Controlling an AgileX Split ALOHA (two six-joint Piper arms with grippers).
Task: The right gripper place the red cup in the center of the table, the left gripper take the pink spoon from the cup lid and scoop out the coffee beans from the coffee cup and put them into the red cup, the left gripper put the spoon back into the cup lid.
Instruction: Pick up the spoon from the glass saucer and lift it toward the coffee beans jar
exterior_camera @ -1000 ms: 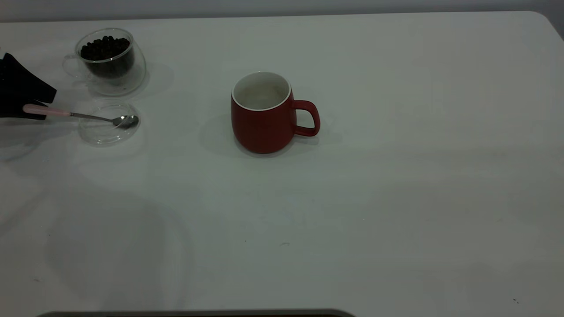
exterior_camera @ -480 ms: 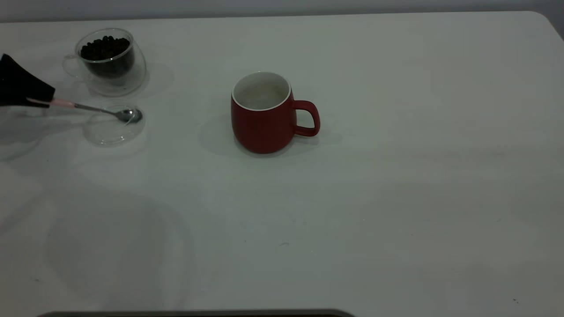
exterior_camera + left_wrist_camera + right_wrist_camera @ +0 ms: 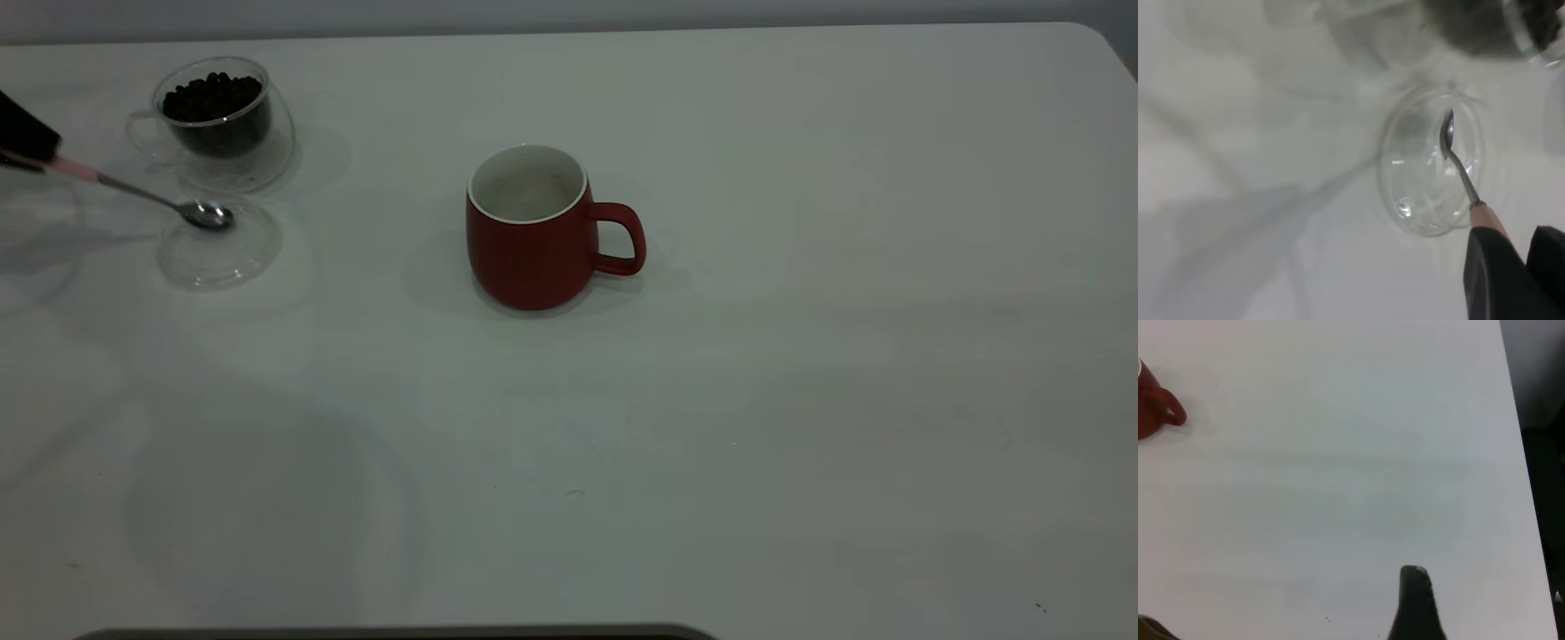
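The red cup (image 3: 533,249) stands upright and looks empty at the middle of the table (image 3: 756,400); its handle also shows in the right wrist view (image 3: 1165,410). The coffee cup (image 3: 222,124) with coffee beans (image 3: 212,96) stands at the back left. The cup lid (image 3: 218,253) lies in front of it and also shows in the left wrist view (image 3: 1431,170). My left gripper (image 3: 25,135) at the left edge is shut on the pink spoon's handle (image 3: 1488,220). The pink spoon (image 3: 142,191) slopes down, its empty bowl (image 3: 1447,133) just over the lid's back edge. My right gripper (image 3: 1278,623) is open over bare table, far right of the red cup.
The table's right edge (image 3: 1521,453) runs close to my right gripper, with dark floor beyond. A dark strip (image 3: 400,633) lies along the table's front edge. The coffee cup's handle (image 3: 142,133) points toward my left gripper.
My left gripper has risen and drawn back to the left with the spoon. The spoon's bowl has left the lid's right side and now hangs over its back-left edge.
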